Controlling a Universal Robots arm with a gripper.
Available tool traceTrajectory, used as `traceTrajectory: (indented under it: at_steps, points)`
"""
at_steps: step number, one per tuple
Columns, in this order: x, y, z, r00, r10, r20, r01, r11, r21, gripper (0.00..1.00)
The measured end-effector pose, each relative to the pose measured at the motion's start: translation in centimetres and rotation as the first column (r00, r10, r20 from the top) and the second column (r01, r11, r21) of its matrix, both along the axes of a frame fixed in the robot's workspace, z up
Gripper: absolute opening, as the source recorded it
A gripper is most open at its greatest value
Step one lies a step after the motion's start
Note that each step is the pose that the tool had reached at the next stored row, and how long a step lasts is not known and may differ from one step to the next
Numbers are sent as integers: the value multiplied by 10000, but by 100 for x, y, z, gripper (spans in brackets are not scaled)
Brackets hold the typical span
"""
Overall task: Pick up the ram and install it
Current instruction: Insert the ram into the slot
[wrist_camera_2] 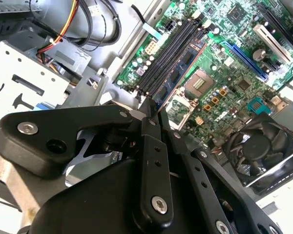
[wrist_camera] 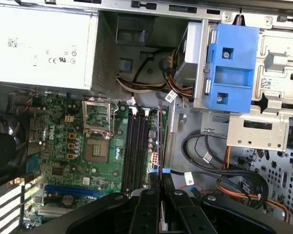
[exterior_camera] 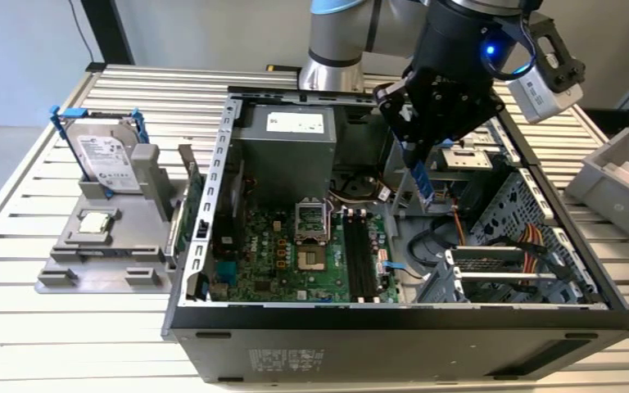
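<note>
My gripper [exterior_camera: 414, 154] hangs over the open computer case [exterior_camera: 200, 205] and is shut on the ram [exterior_camera: 424, 187], a narrow bluish stick that points down from the fingers. In the exterior view the ram's lower end hovers above the case floor, just to the exterior view's right of the motherboard's black slots [exterior_camera: 360, 258]. In the first wrist view the ram [wrist_camera: 159, 141] appears edge-on as a thin line beside the slots [wrist_camera: 136, 151], clamped between the fingertips [wrist_camera: 153, 181]. The second wrist view has its dark chips [wrist_camera_2: 180, 68] running out from the gripper [wrist_camera_2: 154, 108].
A silver hard drive in a blue frame [exterior_camera: 107, 155] and a small square chip [exterior_camera: 94, 221] sit on a grey stand at the exterior view's left. Inside the case are the power supply [exterior_camera: 292, 143], a blue bracket [wrist_camera: 233, 68] and cables [wrist_camera: 210, 163]. A grey bin [exterior_camera: 626, 176] stands at the right.
</note>
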State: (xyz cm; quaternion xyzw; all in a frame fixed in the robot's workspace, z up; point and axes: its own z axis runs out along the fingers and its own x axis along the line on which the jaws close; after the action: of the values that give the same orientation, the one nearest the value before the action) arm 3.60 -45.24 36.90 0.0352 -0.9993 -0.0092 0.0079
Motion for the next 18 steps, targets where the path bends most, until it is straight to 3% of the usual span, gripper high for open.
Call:
traceTrajectory:
  at_steps: [7, 18]
  points:
    - [0, 0, -13, 10000, -1, 1, 1, 10000, 1, 0]
    - [3, 0, -135, 9999, -121, 32, 121, 9999, 0, 0]
